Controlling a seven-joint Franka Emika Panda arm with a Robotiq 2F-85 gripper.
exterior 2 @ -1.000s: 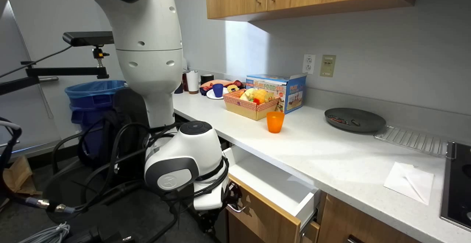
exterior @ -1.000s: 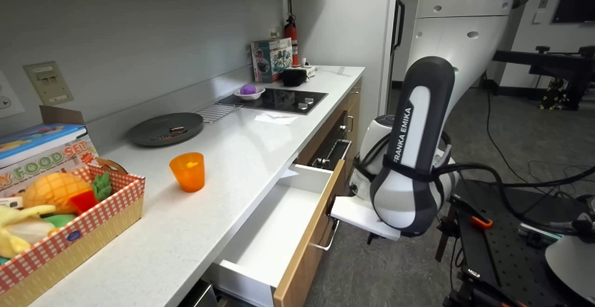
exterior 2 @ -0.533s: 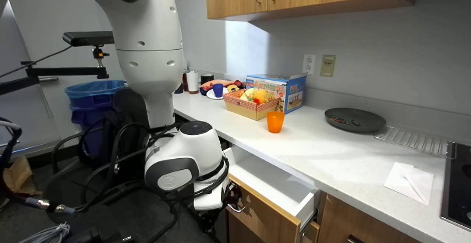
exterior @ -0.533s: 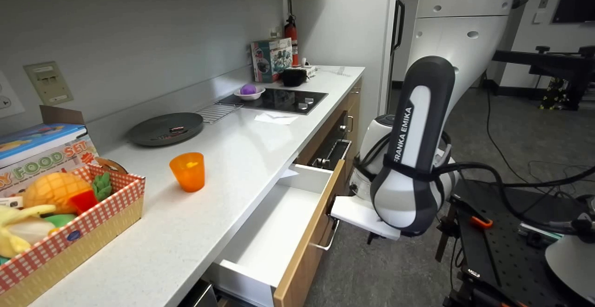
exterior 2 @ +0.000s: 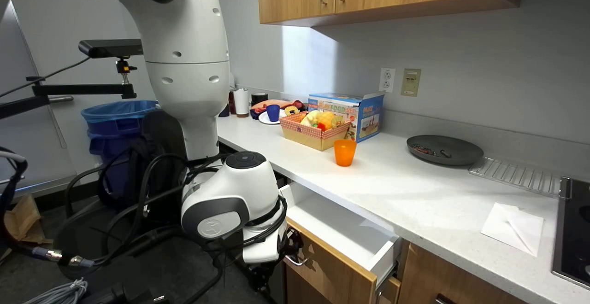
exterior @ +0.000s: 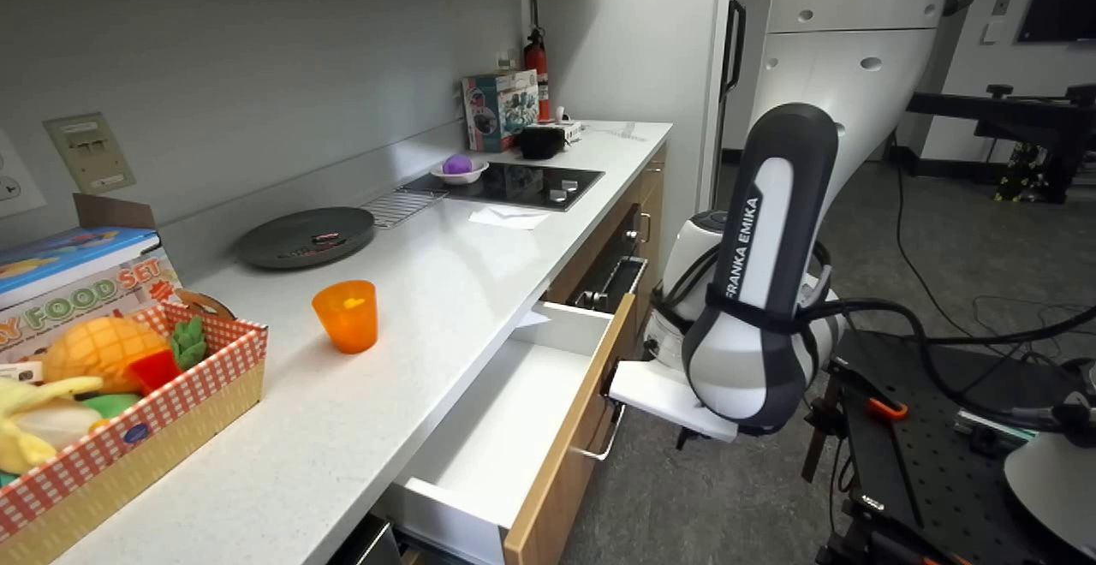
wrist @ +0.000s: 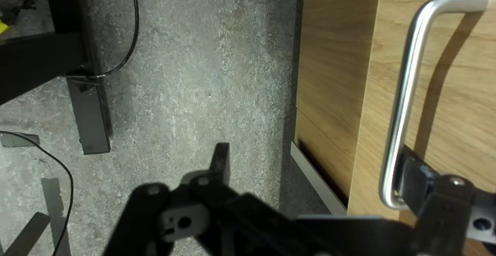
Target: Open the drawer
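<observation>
The drawer [exterior: 514, 411] stands pulled well out from under the counter in both exterior views, and its white inside [exterior 2: 332, 223] is bare. In the wrist view the silver bar handle [wrist: 405, 93] runs down the wood-grain front. My gripper [wrist: 314, 151] is open wide at the handle's lower end. One of its fingers [wrist: 418, 182] sits behind the bar, between handle and drawer front, seemingly against the bar. The far finger [wrist: 221, 159] hangs over the floor with nothing between the two. From outside, the wrist hides most of the gripper.
On the counter [exterior 2: 405, 193] above stand an orange cup [exterior 2: 345, 152], a basket of toy food [exterior 2: 313, 131] and a dark pan [exterior 2: 445, 149]. The oven front [exterior: 612, 278] lies beyond the drawer. A black stand [wrist: 87, 112] is on the floor side.
</observation>
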